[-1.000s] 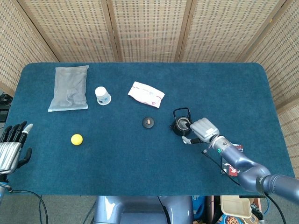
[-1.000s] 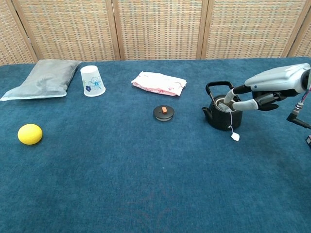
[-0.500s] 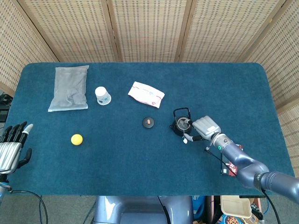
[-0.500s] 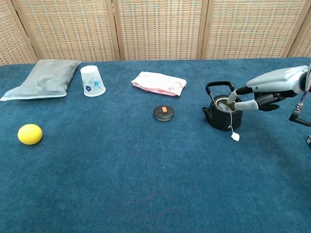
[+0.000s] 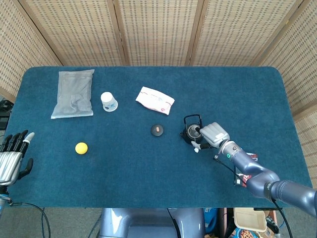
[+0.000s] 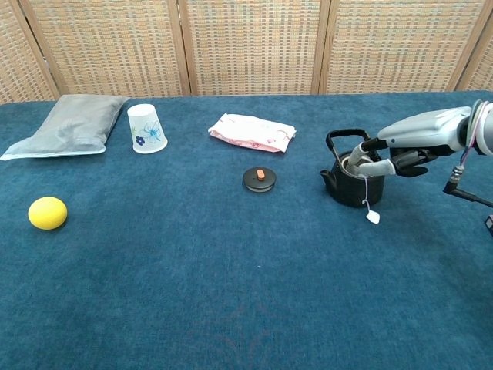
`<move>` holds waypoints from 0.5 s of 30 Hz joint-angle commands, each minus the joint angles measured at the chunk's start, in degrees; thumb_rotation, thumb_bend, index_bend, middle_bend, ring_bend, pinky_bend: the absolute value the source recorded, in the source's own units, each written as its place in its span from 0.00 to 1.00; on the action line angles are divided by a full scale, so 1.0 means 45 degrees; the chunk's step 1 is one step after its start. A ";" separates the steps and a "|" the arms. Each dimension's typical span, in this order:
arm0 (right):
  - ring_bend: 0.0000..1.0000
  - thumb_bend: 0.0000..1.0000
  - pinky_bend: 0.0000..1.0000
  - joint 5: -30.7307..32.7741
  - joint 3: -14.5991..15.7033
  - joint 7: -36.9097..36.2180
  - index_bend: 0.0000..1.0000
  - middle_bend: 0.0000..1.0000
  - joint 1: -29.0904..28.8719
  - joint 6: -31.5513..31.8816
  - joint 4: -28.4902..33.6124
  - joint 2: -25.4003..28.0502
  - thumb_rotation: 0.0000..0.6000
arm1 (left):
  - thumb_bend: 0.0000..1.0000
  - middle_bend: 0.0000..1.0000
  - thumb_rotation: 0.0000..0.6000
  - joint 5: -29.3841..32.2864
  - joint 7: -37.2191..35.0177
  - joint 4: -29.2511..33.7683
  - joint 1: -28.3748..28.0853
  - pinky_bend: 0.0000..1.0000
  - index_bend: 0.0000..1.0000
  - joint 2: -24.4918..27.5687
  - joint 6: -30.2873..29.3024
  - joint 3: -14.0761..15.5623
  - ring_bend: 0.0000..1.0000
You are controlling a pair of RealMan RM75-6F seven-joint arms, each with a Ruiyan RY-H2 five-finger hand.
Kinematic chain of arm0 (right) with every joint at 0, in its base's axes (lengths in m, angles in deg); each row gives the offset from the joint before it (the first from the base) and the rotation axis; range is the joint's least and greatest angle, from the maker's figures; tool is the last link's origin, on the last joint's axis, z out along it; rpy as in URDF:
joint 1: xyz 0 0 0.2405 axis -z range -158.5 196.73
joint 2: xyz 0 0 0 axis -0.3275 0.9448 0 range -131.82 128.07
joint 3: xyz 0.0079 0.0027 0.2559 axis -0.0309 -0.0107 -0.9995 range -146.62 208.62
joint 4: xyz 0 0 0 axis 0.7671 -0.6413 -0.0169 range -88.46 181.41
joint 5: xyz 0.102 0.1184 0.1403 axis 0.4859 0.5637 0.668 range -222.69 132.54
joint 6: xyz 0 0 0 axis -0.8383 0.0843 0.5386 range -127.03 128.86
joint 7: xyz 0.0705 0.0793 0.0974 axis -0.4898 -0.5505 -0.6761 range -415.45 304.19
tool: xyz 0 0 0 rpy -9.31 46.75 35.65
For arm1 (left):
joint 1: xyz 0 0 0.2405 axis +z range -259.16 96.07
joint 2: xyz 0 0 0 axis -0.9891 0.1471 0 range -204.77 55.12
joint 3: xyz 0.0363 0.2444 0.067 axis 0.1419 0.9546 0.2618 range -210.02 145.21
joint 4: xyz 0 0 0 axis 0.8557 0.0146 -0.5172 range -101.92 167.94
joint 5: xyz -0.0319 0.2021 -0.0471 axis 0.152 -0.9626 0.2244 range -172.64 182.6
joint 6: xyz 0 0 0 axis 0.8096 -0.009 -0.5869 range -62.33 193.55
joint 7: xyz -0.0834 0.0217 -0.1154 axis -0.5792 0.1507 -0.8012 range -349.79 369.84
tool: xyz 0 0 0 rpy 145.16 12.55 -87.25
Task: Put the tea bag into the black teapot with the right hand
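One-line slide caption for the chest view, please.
Right hand at the open black teapot, tea bag string and tag hanging outside; lid lies apart.

Our right hand [image 6: 400, 150] sits at the mouth of the black teapot [image 6: 350, 185], and the upright handle [image 6: 344, 137] blocks the far side. The lid [image 6: 260, 179] lies well apart to the left. In front of the teapot we see open cloth; only the tag [image 6: 373, 217] lies there.
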 commanded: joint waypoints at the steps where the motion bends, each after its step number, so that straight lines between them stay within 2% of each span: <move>1: 0.98 0.57 1.00 0.0000 0.0015 0.0044 0.16 0.94 -0.0016 -0.0001 -0.0013 -0.0065 0.00 | 0.54 0.00 1.00 0.0004 -0.0027 -0.0027 0.0010 0.00 0.00 -0.0013 -0.0003 0.0004 0.00; 15: 0.98 0.57 1.00 0.0215 0.0326 0.0335 0.16 0.94 0.0041 -0.0172 -0.0099 -0.0207 0.00 | 0.54 0.00 1.00 -0.0008 -0.0150 -0.0162 0.0022 0.00 0.00 -0.0056 0.0034 0.0020 0.00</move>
